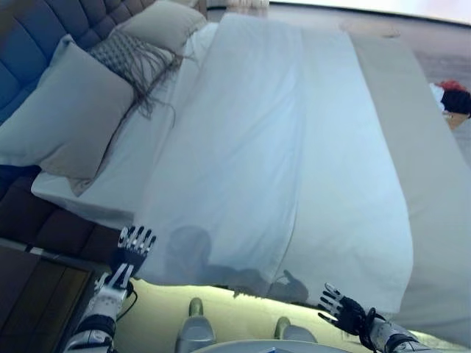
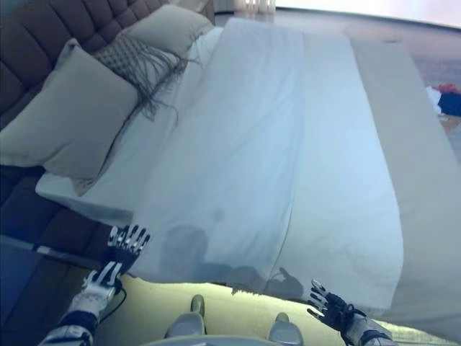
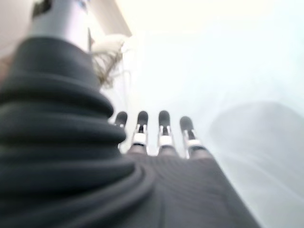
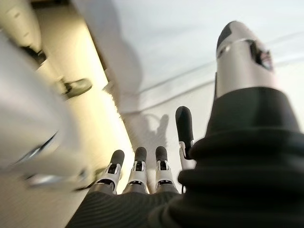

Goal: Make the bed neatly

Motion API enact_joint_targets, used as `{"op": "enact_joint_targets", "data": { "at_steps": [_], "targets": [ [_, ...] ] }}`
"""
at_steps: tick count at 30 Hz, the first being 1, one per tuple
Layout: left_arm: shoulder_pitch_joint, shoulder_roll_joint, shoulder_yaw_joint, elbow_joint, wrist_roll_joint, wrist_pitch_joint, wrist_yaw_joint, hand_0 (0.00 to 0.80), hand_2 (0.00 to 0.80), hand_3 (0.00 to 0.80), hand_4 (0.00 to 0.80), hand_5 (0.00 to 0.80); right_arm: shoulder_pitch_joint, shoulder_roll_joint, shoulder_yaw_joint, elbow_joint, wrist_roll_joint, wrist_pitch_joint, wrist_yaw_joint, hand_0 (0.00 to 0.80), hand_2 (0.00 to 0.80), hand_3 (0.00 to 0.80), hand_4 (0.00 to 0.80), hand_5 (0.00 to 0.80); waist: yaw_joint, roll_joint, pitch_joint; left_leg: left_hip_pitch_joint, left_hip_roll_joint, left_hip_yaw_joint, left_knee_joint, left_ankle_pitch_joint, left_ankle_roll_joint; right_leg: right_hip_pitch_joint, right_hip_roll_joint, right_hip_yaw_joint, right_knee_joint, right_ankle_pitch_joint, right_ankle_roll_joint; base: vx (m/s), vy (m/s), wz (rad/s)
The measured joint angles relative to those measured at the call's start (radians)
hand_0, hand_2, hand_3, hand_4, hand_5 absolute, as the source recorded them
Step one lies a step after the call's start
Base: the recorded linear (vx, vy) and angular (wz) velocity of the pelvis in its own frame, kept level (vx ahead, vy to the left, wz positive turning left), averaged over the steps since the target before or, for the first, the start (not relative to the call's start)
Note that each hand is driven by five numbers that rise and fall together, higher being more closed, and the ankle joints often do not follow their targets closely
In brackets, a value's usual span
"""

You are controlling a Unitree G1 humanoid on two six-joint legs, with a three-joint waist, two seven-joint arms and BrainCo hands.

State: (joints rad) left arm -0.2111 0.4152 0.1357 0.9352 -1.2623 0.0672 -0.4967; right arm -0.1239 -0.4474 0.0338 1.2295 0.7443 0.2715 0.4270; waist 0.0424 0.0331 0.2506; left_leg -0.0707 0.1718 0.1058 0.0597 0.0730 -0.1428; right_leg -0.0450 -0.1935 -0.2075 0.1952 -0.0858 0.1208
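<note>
The left robot hand (image 1: 132, 248) hovers at the near left corner of the bed with its fingers straight and spread, holding nothing; its own wrist view shows the dark fingertips lined up over pale cloth without gripping it. The right robot hand (image 1: 343, 309) sits low at the near edge, further right, also splayed wide and empty, just off the hanging hem. Between and beyond them, the white duvet (image 1: 272, 162) lies spread along the length of the bed (image 1: 419, 147), mostly flat with only soft lengthwise folds, and its near hem drapes over the edge facing the robot. On the right a beige strip of the bed's under-layer is left uncovered, so the duvet looks to sit off-centre toward the left rather than square. At the far left, by the dark tufted headboard (image 1: 29, 37), a large grey pillow (image 1: 66, 118) leans at an angle, a fringed patterned cushion (image 1: 129, 59) lies beside it, and a second pillow (image 1: 162, 26) rests further back. As a judgement, the main spreading is largely done; what seems left is squaring the duvet across the width, smoothing the long creases, tidying the near left corner and setting the pillows straight. Some clutter (image 1: 452, 99) shows on the floor at the far right.
</note>
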Motion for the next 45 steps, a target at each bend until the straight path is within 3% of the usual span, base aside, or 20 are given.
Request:
{"op": "enact_joint_targets", "data": {
  "at_steps": [11,20,25,29,42,45],
  "targets": [
    [-0.232,0.07,-0.036,-0.011,-0.142,-0.056,-0.048,0.0,0.0,0.0,0.0,0.0,-0.207,-0.046,0.059,-0.042,0.005,-0.012,0.023,0.0,0.0,0.0,0.0,0.0,-0.03,-0.028,0.203,-0.301,0.016,0.007,0.357,-0.118,0.023,-0.32,-0.026,0.094,0.3,-0.048,-0.013,-0.112,0.162,-0.18],
    [-0.359,0.092,-0.045,-0.005,-0.227,-0.069,0.026,0.0,0.0,0.0,0.0,0.0,-0.3,-0.105,0.088,-0.072,0.036,-0.009,0.013,0.0,0.0,0.0,0.0,0.0,-0.034,-0.058,0.251,-0.505,0.034,-0.003,0.556,-0.184,0.04,-0.525,-0.018,0.145,0.445,-0.066,-0.012,-0.091,0.094,-0.12],
    [-0.42,0.127,-0.045,0.078,-0.305,-0.066,0.066,0.0,0.0,0.0,0.0,0.0,-0.337,-0.166,0.097,-0.089,0.045,-0.005,0.038,0.0,0.0,0.0,0.0,0.0,-0.056,-0.071,0.257,-0.592,0.042,-0.009,0.641,-0.212,0.045,-0.608,-0.015,0.166,0.507,-0.074,-0.008,-0.052,0.086,-0.07],
    [-0.443,0.156,-0.045,0.088,-0.305,-0.062,0.093,0.0,0.0,0.0,0.0,0.0,-0.337,-0.168,0.104,-0.088,0.055,-0.01,0.057,0.0,0.0,0.0,0.0,0.0,-0.054,-0.09,0.262,-0.66,0.048,-0.036,0.688,-0.231,0.039,-0.675,-0.011,0.164,0.538,-0.079,-0.005,-0.068,-0.005,-0.12],
    [-0.54,0.265,-0.042,0.215,-0.366,-0.055,0.305,0.0,0.0,0.0,0.0,0.0,-0.344,-0.187,0.119,-0.13,0.115,-0.034,0.091,0.0,0.0,0.0,0.0,0.0,-0.05,-0.164,0.272,-0.835,0.068,-0.128,0.781,-0.256,0.006,-0.827,0.016,0.113,0.643,-0.11,-0.043,-0.053,-0.041,-0.01],
    [-0.54,0.271,-0.039,0.233,-0.366,-0.054,0.317,0.0,0.0,0.0,0.0,0.0,-0.346,-0.189,0.119,-0.134,0.132,-0.049,0.1,0.0,0.0,0.0,0.0,0.0,-0.049,-0.166,0.271,-0.851,0.069,-0.144,0.786,-0.258,0.003,-0.835,0.017,0.101,0.65,-0.117,-0.049,-0.061,-0.017,0.05]
  ]
}}
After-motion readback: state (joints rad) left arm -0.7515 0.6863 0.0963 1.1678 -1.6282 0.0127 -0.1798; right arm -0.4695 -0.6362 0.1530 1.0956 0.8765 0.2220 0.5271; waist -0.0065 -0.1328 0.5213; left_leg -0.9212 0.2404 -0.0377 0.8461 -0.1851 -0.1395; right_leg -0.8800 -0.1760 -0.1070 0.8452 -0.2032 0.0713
